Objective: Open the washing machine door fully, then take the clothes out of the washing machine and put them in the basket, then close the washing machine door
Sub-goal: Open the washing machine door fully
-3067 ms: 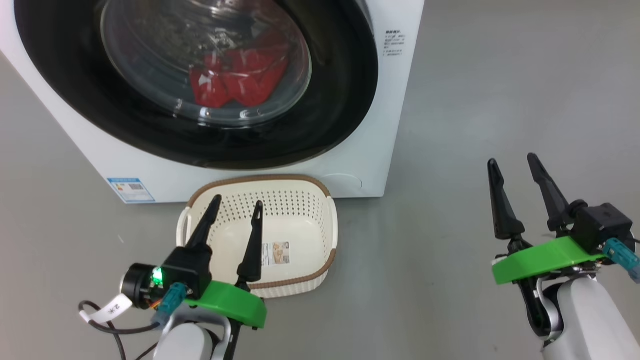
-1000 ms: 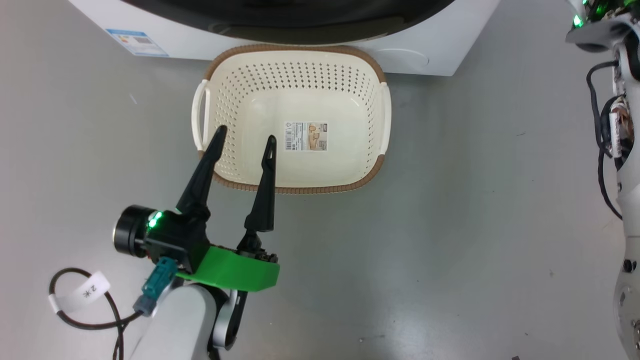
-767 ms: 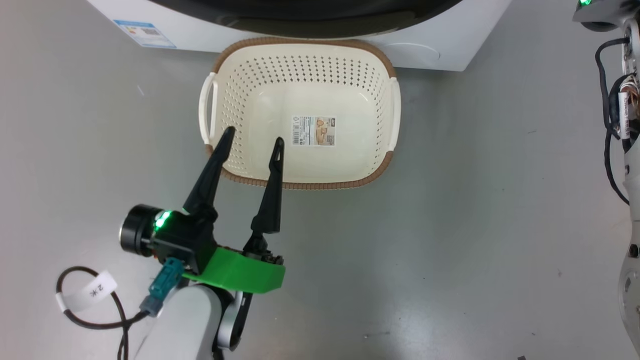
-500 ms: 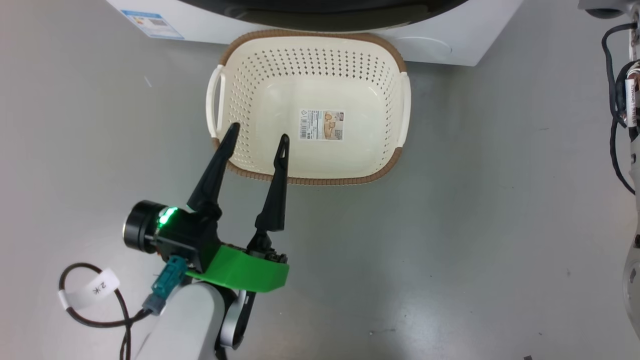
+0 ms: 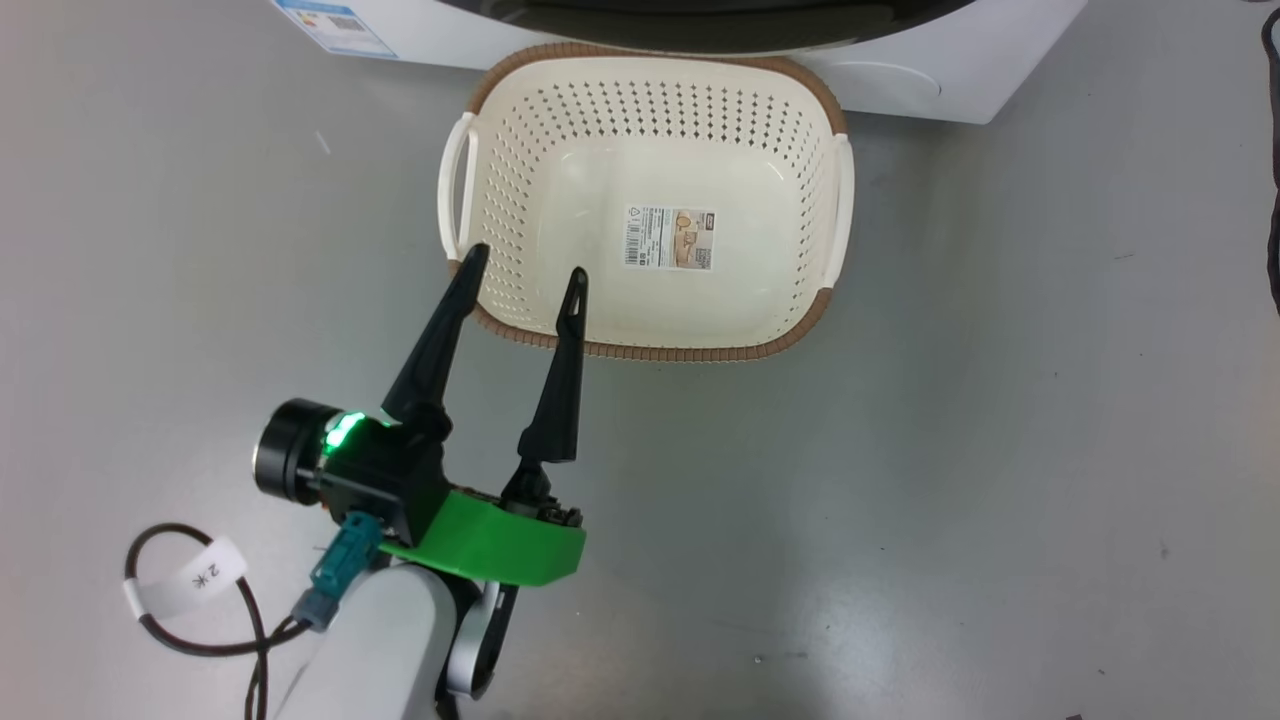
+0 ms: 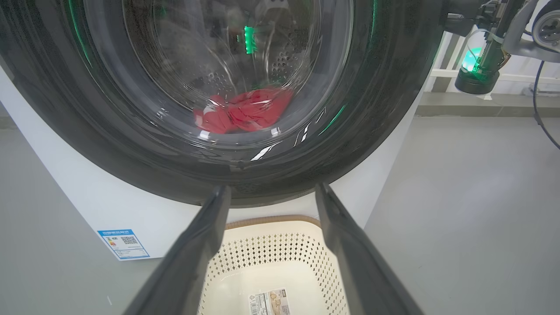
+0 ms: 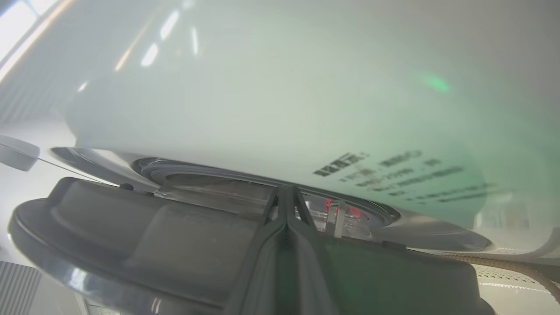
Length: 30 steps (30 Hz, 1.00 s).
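Left claw [image 5: 526, 262]: released, its two dark fingers are standing wide apart and gripping nothing.
Left claw, place: it is hanging low at the near left, with its tips showing over the near left corner of the basket [image 5: 700, 352]; it is not closing on the rim.
Right claw [image 7: 286, 192]: clenched, the fingers are pressing flat against each other with nothing between them.
Right claw, contact: its joined tips are lying at the seam between the dark rim of the washing machine door [image 6: 385, 109] and the white front of the washing machine [image 5: 960, 70]; I cannot tell whether they are touching either one.
Seam: a narrow gap is showing there, with grey gasket, a small metal piece and a sliver of red inside it.
Floor [image 5: 900, 500]: smooth, grey and faintly shining, it is carrying the basket and the machine.
Basket: it is sitting just in front of the machine, below the door, with a paper label [image 5: 670, 238] lying on its bottom.
Clothes [image 6: 245, 113]: the red bundle is lying low in the drum behind the door's glass, far beyond the left claw and above the basket.
Blue label [image 6: 123, 243]: it is sitting low on the machine's front, left of the basket.
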Tool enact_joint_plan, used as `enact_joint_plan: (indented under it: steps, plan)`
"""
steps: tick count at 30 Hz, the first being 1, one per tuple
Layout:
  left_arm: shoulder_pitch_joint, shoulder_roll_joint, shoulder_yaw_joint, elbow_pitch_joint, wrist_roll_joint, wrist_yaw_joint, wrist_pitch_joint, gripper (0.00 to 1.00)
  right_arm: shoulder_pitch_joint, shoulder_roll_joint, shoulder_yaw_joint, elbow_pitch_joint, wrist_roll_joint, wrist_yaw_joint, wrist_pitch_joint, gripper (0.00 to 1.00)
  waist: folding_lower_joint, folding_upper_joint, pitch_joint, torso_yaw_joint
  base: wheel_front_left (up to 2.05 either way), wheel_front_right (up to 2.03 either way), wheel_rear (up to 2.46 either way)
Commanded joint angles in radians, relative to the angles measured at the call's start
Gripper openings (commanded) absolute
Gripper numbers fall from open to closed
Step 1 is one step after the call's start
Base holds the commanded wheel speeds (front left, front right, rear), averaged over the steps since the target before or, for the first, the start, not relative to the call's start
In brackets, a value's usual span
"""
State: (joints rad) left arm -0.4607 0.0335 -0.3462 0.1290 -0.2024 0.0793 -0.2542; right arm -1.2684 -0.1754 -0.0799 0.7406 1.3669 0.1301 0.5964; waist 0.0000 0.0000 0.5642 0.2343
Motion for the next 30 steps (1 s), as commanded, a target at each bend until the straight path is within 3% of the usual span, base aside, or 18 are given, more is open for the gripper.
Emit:
enact_joint_plan:
  steps: [1, 30]
  plan:
    - [-0.016, 0.017, 0.032, -0.031, -0.002, 0.007, -0.008, 1.00, -0.022, 0.026, 0.012, -0.024, 0.006, 0.001, 0.019, 0.00, 0.0000, 0.0000, 0.001, -0.001, 0.00, 0.00, 0.00]
    - [-0.013, 0.017, 0.041, -0.013, -0.007, -0.001, -0.008, 1.00, 0.066, 0.063, -0.003, -0.023, 0.017, 0.001, 0.189, 0.00, 0.0000, 0.0000, -0.052, -0.026, 0.00, 0.00, 0.00]
